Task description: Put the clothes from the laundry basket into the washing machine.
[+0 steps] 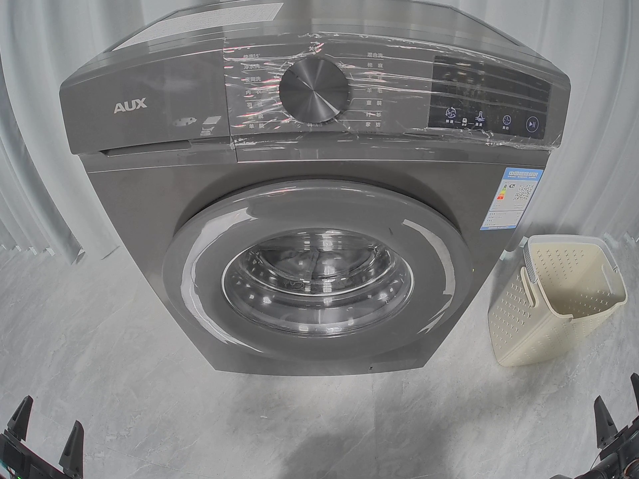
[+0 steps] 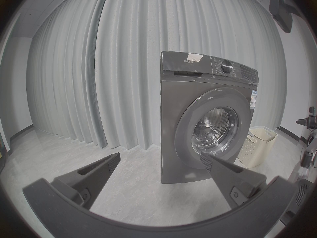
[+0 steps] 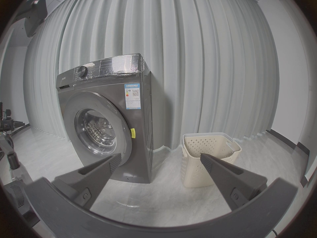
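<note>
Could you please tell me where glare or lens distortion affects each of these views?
Head view: the wide lens bows the washing machine, and the plastic film over its panel glints. Left wrist view: the curtain curves toward dark rounded corners. Right wrist view: glare whitens the film on the machine's top.

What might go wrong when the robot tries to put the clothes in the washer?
1. The washing machine door is shut, so clothes pushed at it would probably just drop on the floor.
2. No clothes show above the rim of the laundry basket, so the open right gripper may have to reach deep inside and could tip it over.
</note>
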Controlling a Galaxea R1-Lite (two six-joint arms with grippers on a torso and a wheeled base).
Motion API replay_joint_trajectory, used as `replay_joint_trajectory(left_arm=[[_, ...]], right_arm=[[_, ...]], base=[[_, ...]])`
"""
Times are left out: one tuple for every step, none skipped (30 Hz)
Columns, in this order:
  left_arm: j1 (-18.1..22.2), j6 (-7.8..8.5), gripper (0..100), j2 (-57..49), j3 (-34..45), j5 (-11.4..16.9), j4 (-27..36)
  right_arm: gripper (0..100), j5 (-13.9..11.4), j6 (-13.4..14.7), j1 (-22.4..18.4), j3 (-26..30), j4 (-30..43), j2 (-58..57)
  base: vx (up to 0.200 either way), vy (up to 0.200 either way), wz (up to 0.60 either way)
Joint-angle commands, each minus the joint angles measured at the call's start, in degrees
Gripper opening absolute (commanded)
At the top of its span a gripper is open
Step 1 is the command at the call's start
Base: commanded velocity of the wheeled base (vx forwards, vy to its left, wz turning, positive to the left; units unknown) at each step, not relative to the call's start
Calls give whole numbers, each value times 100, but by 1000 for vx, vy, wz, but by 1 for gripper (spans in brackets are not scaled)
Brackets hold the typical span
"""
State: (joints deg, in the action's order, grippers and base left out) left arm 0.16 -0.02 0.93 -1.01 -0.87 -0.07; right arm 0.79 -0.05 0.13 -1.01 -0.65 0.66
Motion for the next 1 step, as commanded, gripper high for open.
replay_joint_trajectory(left_arm=[[2, -6, 100, -93, 92, -1, -1]], right_arm=[[100, 0, -4, 4, 101, 3, -66]], base=[[0, 0, 0]])
